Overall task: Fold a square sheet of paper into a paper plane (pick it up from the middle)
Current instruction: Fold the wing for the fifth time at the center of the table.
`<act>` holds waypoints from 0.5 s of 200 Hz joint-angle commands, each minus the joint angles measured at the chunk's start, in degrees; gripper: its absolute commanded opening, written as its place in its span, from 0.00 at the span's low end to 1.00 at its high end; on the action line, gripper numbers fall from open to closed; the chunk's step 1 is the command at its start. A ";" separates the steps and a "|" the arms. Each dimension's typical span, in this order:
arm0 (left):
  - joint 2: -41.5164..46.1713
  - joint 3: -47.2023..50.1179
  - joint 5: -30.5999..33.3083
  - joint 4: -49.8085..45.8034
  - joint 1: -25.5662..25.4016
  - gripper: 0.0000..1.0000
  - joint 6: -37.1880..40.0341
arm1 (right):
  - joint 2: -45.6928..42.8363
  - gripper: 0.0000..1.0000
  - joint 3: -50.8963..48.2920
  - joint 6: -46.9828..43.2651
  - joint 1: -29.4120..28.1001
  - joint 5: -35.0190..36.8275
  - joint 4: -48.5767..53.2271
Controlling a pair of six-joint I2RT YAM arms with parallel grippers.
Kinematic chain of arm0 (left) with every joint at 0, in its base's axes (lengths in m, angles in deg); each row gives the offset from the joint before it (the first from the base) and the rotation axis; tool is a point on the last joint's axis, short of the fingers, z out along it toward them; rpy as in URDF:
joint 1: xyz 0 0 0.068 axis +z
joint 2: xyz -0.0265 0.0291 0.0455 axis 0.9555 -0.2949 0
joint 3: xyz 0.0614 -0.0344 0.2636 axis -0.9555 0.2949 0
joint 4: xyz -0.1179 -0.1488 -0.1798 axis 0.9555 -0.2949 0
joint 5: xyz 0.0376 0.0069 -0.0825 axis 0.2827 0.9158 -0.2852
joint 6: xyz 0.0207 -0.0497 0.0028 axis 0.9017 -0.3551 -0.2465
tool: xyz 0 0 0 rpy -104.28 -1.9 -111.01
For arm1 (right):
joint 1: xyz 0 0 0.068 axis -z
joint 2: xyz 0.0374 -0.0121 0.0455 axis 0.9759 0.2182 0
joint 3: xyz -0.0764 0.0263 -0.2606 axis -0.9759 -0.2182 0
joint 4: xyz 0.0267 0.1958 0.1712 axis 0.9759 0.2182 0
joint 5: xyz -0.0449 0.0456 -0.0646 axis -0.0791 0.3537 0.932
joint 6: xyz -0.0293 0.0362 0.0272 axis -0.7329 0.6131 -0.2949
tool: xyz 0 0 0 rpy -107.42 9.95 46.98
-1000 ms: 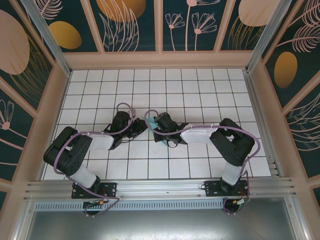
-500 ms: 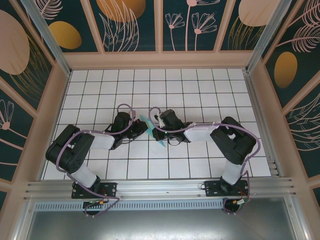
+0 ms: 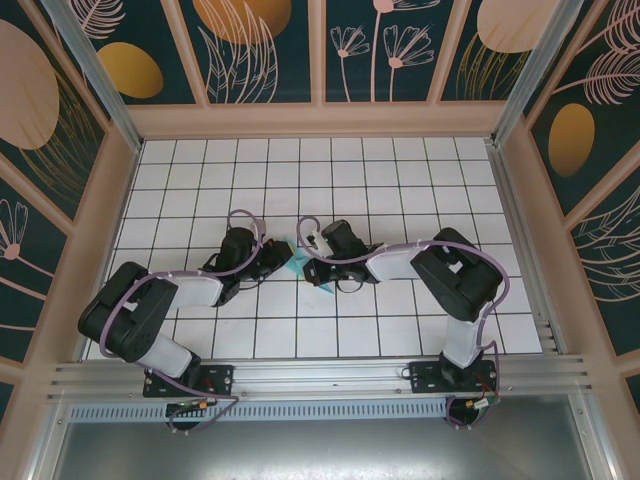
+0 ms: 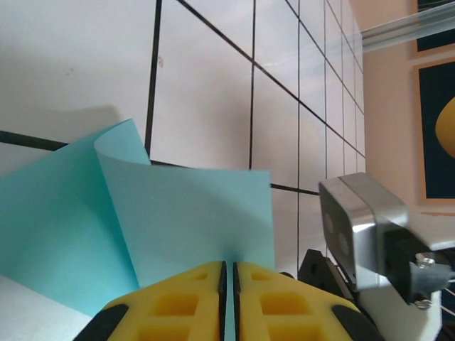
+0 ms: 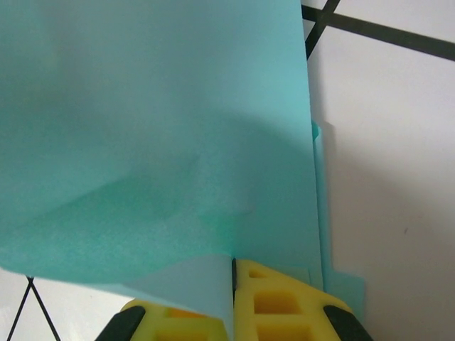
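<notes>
Tension mattered most here: we judged the crease would run straight only if both tools pulled evenly and lined up the edges before pressing down. Our left gripper (image 4: 227, 288) had its yellow pads (image 4: 178, 305) all but together, with a sliver of the square sheet of paper (image 4: 192, 220) showing through the gap. The sheet fanned out ahead of its fingertips, curled and doubled over itself, just above the tiled table (image 4: 206, 92). Our right gripper (image 5: 233, 295) was closed on the same sheet, which rose from between its pads and draped across one of them.
</notes>
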State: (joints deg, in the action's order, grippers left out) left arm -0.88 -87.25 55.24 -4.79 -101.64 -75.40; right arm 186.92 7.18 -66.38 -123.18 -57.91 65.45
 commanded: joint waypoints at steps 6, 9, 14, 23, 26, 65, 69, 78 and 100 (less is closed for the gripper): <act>1.02 0.93 0.14 4.20 -0.21 0.16 0.28 | 1.60 0.06 1.17 -0.30 0.86 -2.69 -0.96; 1.14 1.09 0.23 4.27 -0.21 0.16 0.26 | 1.61 0.06 1.15 -0.22 0.93 -2.78 -0.96; 1.38 1.25 0.46 4.23 -0.20 0.16 0.34 | 1.52 0.06 1.02 -0.13 1.03 -2.93 -1.08; 2.13 1.57 1.50 3.53 -0.19 0.18 0.69 | 1.40 0.06 0.97 0.05 1.21 -3.13 -1.24; 2.48 1.61 1.92 3.16 -0.21 0.19 0.93 | 1.32 0.06 0.90 0.12 1.26 -3.18 -1.30; 10.80 2.09 9.83 -4.71 -0.21 0.35 3.58 | 1.25 0.06 0.82 0.14 1.61 -3.60 -0.98; 11.64 2.01 10.47 -5.68 -0.21 0.38 3.70 | 1.20 0.06 0.80 0.06 1.57 -3.65 -0.91; 13.09 1.64 11.35 -7.84 -0.20 0.44 3.96 | 1.14 0.06 0.89 0.06 1.57 -3.67 -0.81; 14.03 -0.89 13.95 -15.74 -0.07 0.53 4.37 | 1.08 0.07 1.25 -0.28 1.48 -3.39 -0.45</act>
State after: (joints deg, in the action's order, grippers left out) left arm 12.23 -85.68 64.03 -10.54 -101.64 -72.56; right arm 187.44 7.42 -66.33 -121.95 -60.68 65.08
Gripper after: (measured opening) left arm 0.504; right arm 0.070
